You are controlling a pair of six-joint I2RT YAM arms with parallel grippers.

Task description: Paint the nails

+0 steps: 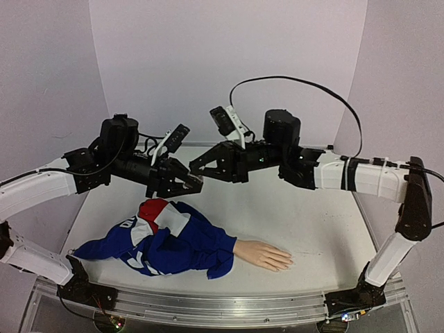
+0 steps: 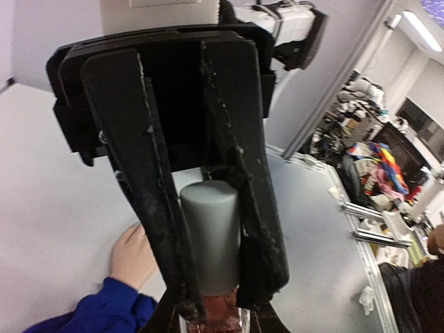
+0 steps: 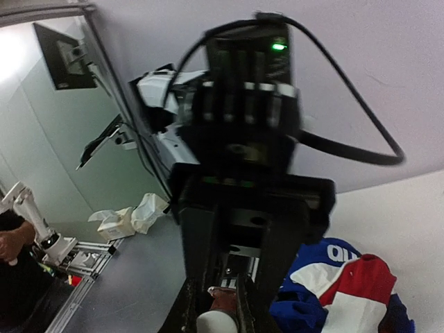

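The beige mannequin hand (image 1: 263, 255) lies palm down on the table near the front, fingers pointing right; its nails (image 1: 284, 262) are too small to make out. A blue, white and red sleeve (image 1: 173, 239) covers the arm. Above the sleeve's far end my two grippers meet tip to tip. My left gripper (image 2: 218, 298) is shut on the reddish glass polish bottle. My right gripper (image 3: 223, 313) is shut on the grey cap, the bottle poking past its tips. From above, the bottle is hidden between the left gripper (image 1: 196, 184) and the right gripper (image 1: 194, 168).
The mannequin hand (image 2: 130, 255) and sleeve (image 2: 104, 309) lie below the left gripper. White walls close the table's back and sides. An aluminium rail (image 1: 222, 306) runs along the front edge. Crumpled white paper (image 3: 128, 214) lies off to one side.
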